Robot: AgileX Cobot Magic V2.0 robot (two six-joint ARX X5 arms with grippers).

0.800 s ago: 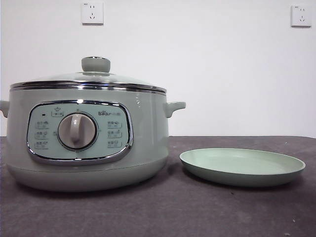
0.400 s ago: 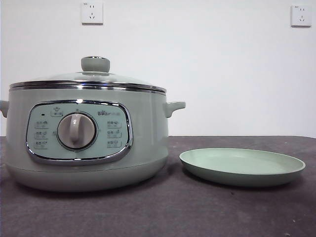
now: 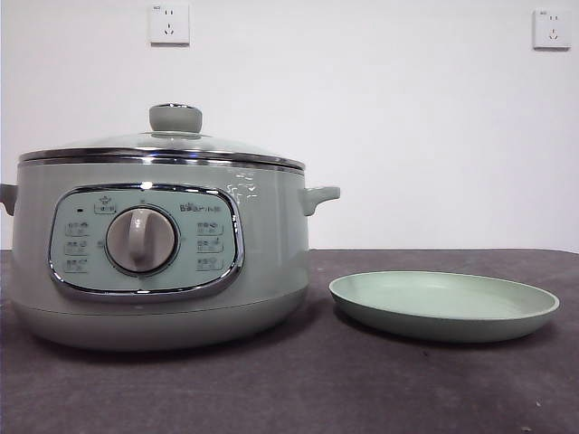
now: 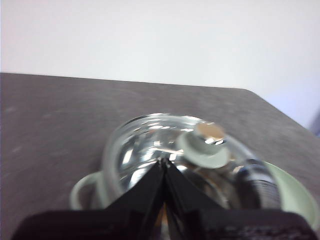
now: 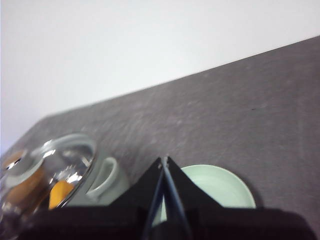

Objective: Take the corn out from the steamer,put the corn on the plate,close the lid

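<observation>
Glass lid (image 3: 163, 143) covers sage-green steamer (image 3: 271, 253).

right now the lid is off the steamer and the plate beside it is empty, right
Not quite: the lid is on the steamer, knob up, as the front view shows. The plate beside it is indeed empty.

My left black two-fingered gripper (image 4: 164, 162) hangs aloft, fingers pressed tip to tip. My right black two-fingered gripper (image 5: 164, 161) hangs likewise, fingers together. Neither arm shows in my front view.
</observation>
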